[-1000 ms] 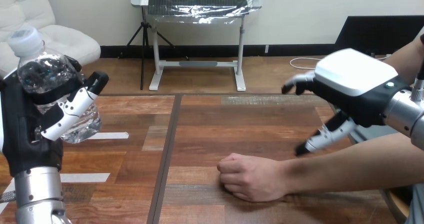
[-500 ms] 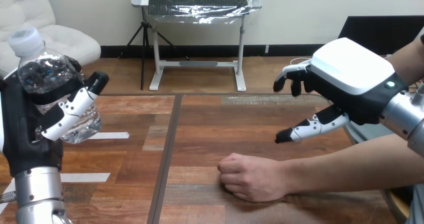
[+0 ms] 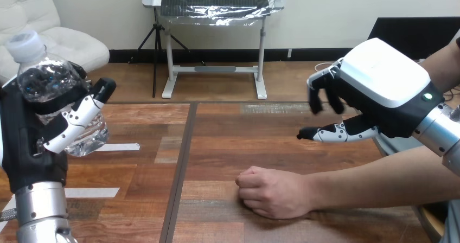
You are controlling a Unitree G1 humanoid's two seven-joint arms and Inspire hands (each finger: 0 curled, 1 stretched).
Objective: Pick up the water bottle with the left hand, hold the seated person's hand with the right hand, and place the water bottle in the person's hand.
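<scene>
While the bottle [image 3: 46, 83] is held upright at far left, cap on, the left hand [image 3: 32, 145] has fingers and thumb wrapped round it. Water level: cannot tell. Right hand [image 3: 379, 88] hovers above the person's hand [image 3: 274, 191], fingers loosely bent, gripping nothing. Person's hand: a fist resting on the table [image 3: 217, 129]. Risk: a fist cannot receive the bottle; a hard squeeze may crumple it.

Setting: most likely a robot test lab. Evidence: a wooden worktop [image 3: 228, 140] bears white tape strips [image 3: 116, 147] at 9 o'clock, with the robot's silver left arm [image 3: 40, 210] at 7 o'clock and its right arm [image 3: 442, 132] at 3 o'clock.
</scene>
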